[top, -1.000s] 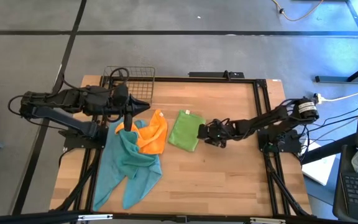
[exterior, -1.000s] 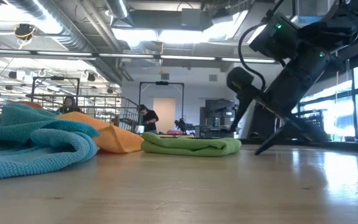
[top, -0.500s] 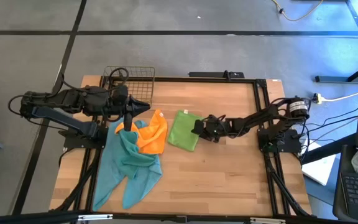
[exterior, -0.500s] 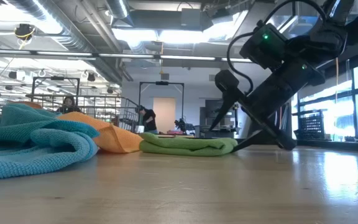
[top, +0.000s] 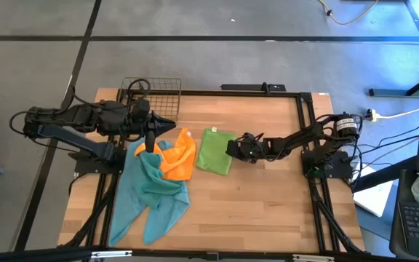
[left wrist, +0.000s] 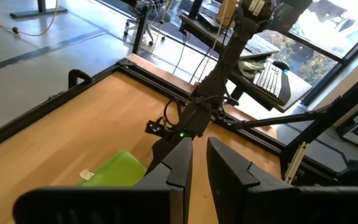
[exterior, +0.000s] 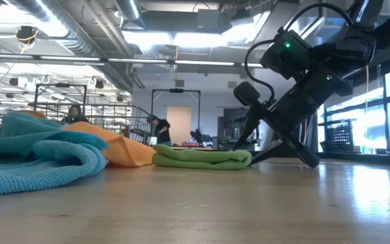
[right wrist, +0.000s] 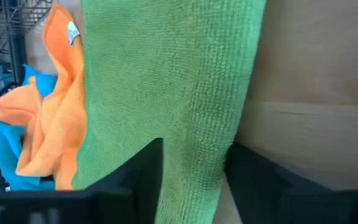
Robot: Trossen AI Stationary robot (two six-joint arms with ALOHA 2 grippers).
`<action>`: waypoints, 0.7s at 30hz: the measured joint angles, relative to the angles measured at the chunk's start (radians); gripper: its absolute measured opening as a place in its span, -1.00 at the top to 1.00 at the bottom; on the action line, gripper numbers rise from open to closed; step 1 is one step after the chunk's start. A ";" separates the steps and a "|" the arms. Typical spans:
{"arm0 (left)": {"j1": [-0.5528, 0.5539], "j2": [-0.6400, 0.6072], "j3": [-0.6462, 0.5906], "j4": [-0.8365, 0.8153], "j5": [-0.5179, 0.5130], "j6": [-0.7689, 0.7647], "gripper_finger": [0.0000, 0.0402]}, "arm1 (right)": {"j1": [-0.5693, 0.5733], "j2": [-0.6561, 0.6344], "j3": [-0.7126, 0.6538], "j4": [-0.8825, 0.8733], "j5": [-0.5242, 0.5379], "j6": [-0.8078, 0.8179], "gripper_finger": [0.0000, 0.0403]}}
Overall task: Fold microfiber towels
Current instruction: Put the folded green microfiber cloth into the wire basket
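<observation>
We see the wooden table (top: 253, 211) carrying a teal towel (top: 151, 193) sprawled on its left half, an orange towel (top: 179, 154) bunched on the teal one's upper edge, and a folded lime green towel (top: 214, 151) just beside it. The right gripper (top: 233, 149) straddles the green towel's right edge, jaws partly open around it. The left gripper (top: 151, 138) hangs over the teal and orange towels, jaws narrow; what they hold we cannot tell.

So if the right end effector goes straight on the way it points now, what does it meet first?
The right end effector points at the green towel and is already at its near edge, one finger over the cloth. Beyond it lies the orange towel.
</observation>
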 joint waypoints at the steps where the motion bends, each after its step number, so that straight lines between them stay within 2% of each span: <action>1: 0.000 0.000 0.000 0.000 -0.005 -0.001 0.80 | 0.000 0.001 0.001 -0.001 0.004 0.002 0.28; 6: 0.000 0.000 0.000 0.002 -0.012 0.000 0.80 | 0.000 0.003 0.009 -0.005 0.063 -0.005 0.77; 8: 0.000 0.000 0.000 0.016 -0.012 -0.004 0.79 | 0.000 0.008 0.022 0.005 0.076 -0.064 0.93; 12: 0.000 0.000 0.000 0.063 -0.013 -0.002 0.80 | -0.005 0.025 0.081 0.054 0.083 -0.287 0.94; 16: 0.000 -0.009 0.000 0.093 -0.023 0.042 0.80 | -0.018 0.020 0.196 0.068 -0.010 -0.510 0.97; 21: 0.023 -0.021 0.001 0.082 -0.039 0.171 0.79 | -0.057 0.023 0.371 -0.115 -0.144 -0.778 0.98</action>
